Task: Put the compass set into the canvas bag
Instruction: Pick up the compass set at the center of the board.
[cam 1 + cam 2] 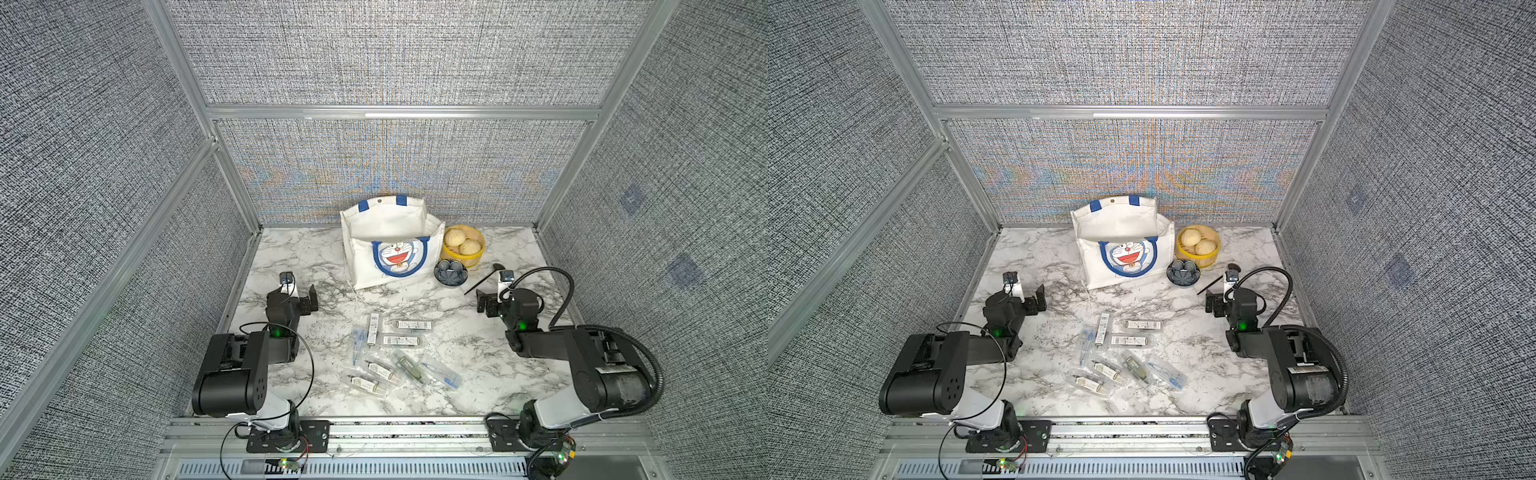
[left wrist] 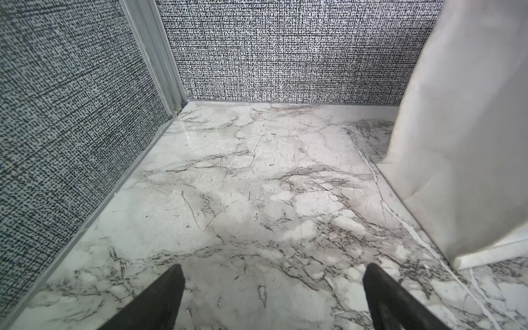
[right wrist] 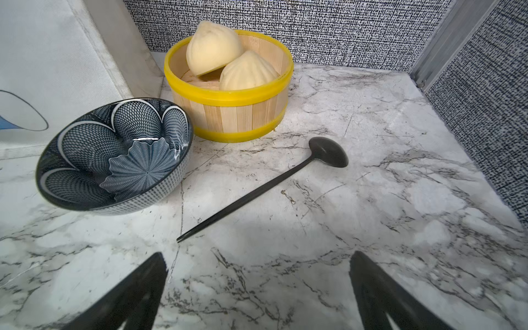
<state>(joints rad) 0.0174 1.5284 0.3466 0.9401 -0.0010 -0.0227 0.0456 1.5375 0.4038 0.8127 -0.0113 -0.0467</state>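
Off-white canvas bag (image 1: 390, 245) upright at upper centre of marble table (image 1: 291, 257), mouth open. Clear compass set packets (image 1: 405, 365) scattered lower centre, well apart from bag. Steamer basket (image 1: 465, 258), patterned bowl (image 1: 451, 273), black spoon (image 3: 257, 191) right of bag. Left gripper (image 2: 274, 271), right gripper (image 3: 257, 260) spread wide above marble.

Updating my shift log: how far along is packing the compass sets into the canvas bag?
Done: nothing; the off-white canvas bag with blue handles stands open, nothing visible inside. In hand: nothing; left tool and right tool are open, empty. Left: every clear-packaged compass set on the marble table.
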